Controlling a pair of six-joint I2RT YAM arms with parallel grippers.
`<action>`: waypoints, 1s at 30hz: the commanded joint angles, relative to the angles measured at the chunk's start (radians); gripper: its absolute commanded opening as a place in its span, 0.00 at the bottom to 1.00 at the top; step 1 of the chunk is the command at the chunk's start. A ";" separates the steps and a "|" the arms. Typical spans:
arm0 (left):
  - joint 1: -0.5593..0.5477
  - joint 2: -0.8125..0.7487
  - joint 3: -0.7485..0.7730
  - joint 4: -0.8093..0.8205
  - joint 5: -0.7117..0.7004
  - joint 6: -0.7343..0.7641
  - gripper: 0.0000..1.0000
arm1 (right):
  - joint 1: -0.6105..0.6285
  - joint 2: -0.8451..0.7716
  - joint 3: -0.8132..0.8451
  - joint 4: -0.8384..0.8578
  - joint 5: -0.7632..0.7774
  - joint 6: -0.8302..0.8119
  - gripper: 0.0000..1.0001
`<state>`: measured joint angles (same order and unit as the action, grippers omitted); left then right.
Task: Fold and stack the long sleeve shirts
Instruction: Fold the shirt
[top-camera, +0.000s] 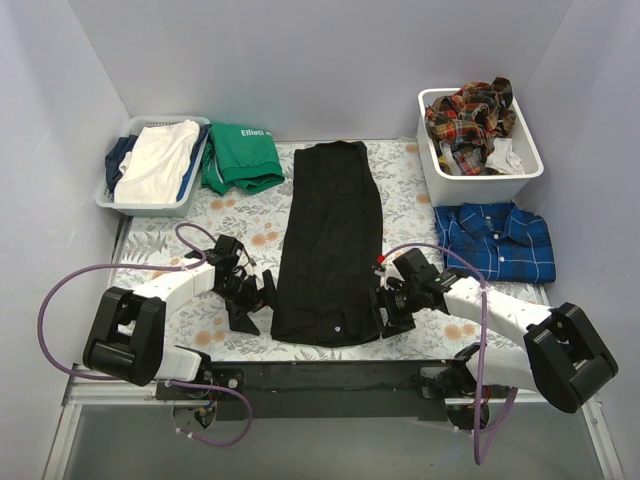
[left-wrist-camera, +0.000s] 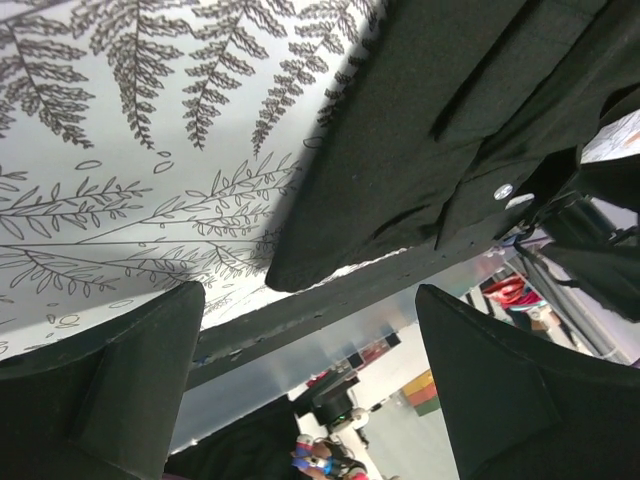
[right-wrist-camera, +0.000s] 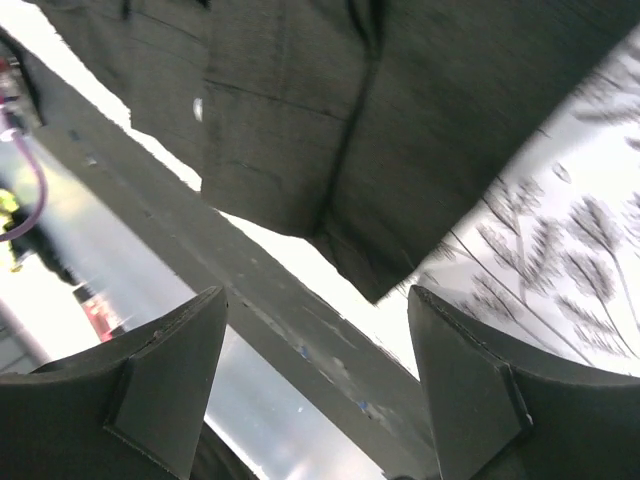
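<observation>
- The large plain black long-sleeve cloth shirt (top-camera: 330, 240) lies mid-table on the floral-print table (top-camera: 240, 215) as a narrow strip running near to far. Its lengthwise folds look done.
- The left arm (top-camera: 185, 282) sits just left of the strip's near end and the right arm (top-camera: 470, 300) just right of it. Both sets of jaws are spread, with nothing between them.
- The step in hand is probably the crosswise fold. Each side must pinch a near hem corner and carry it far.
- A folded blue plaid collared shirt (top-camera: 495, 242) lies on the right — likely the stack's base. Red-orange plaid shirts (top-camera: 470, 115) fill the white plastic basket (top-camera: 480, 185) at far right.
</observation>
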<state>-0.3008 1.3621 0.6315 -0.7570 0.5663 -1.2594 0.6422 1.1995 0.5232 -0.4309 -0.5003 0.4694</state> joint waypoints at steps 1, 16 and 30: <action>-0.014 0.018 0.004 0.036 0.009 -0.063 0.87 | -0.021 0.043 -0.015 0.132 -0.127 0.000 0.81; -0.038 0.138 0.026 0.127 -0.049 -0.126 0.72 | -0.116 0.149 -0.023 0.207 -0.126 -0.021 0.79; -0.040 0.111 0.086 0.041 -0.290 -0.136 0.72 | -0.150 0.086 -0.008 0.018 0.097 -0.095 0.79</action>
<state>-0.3382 1.4899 0.7013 -0.7376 0.4770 -1.4124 0.5011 1.2560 0.5060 -0.3473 -0.5629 0.4335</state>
